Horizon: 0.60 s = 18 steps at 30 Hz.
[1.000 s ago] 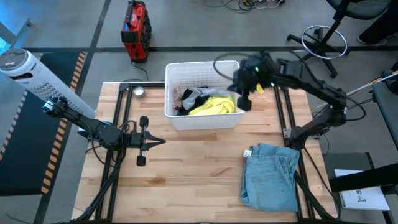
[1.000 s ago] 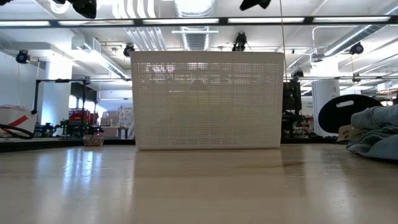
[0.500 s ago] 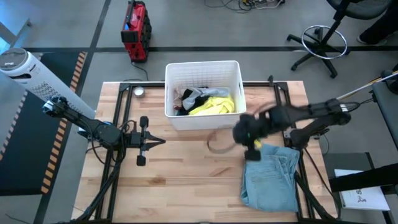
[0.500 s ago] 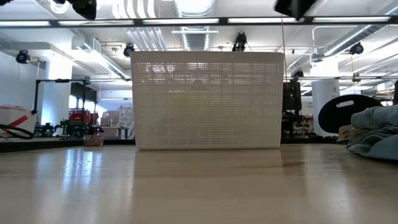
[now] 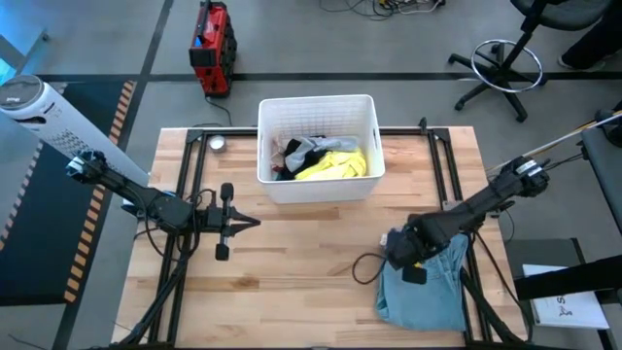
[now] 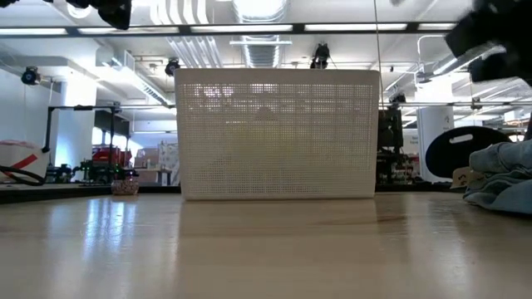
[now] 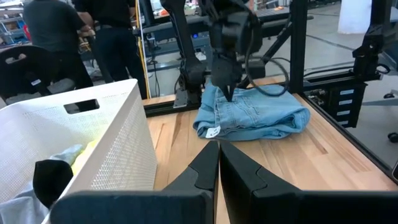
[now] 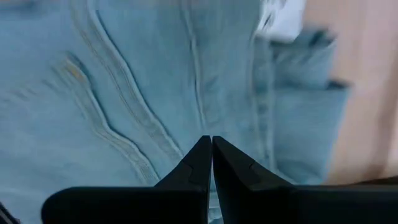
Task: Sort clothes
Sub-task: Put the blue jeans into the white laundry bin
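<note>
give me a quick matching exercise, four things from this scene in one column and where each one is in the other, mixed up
Things:
1. light blue jeans
2. yellow top
3. right pincer
4. left pincer

Places:
A. inside the white basket
B. lying on the table, right of the basket
C. over the far left part of the jeans, fingers shut
D. waiting over the table's left side, fingers shut

Pairs: 1-B, 2-A, 3-C, 4-D
</note>
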Motion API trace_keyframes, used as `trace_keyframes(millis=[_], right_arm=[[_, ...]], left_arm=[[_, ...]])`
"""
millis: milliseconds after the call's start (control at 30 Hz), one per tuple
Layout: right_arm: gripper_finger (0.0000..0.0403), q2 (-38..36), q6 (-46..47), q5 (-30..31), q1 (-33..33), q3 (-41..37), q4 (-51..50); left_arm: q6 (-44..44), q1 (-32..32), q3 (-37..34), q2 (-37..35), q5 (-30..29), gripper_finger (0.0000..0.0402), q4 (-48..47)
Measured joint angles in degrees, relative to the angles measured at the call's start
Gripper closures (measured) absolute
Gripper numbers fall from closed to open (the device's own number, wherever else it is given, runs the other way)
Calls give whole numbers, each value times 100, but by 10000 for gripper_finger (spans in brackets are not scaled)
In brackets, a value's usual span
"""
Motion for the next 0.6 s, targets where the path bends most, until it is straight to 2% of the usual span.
trace_keyframes(millis=[100, 233, 367, 500, 600], right_arm=[[403, 0, 232, -327, 97, -462, 439], [403, 0, 264, -868, 87, -1081, 1881], [403, 109, 121, -1120, -64, -1504, 3200], [403, 341, -269, -1198, -348, -1577, 3581], [403, 509, -613, -1170, -637, -1544, 3976]], left_arm=[[-3, 0, 0, 46, 0, 402, -1], [-13, 0, 0, 113, 2, 402, -1], [-12, 0, 0, 205, 7, 402, 3], [15, 0, 0, 374, 86, 402, 5], [82, -2, 0, 558, 442, 402, 8]])
